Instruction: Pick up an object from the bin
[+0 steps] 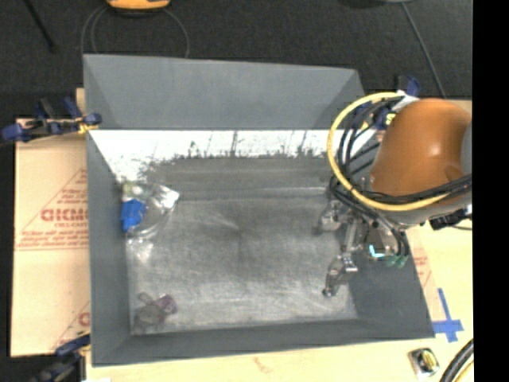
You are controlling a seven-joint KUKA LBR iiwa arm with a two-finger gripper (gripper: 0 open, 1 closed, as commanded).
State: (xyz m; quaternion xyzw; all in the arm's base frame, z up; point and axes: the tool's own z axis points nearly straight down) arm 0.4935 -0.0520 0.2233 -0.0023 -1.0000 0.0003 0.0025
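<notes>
With fingers spread and empty beside the right wall of the grey metal bin (238, 253), the pincer (334, 249) is well apart from the crumpled clear wrap with a blue piece (137, 212) and the small grey-purple lump (155, 309) at the left, so closing here would likely catch nothing.

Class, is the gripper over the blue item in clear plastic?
No, the gripper is at the right side of the bin, and the blue item in clear plastic lies by its left wall.
</notes>
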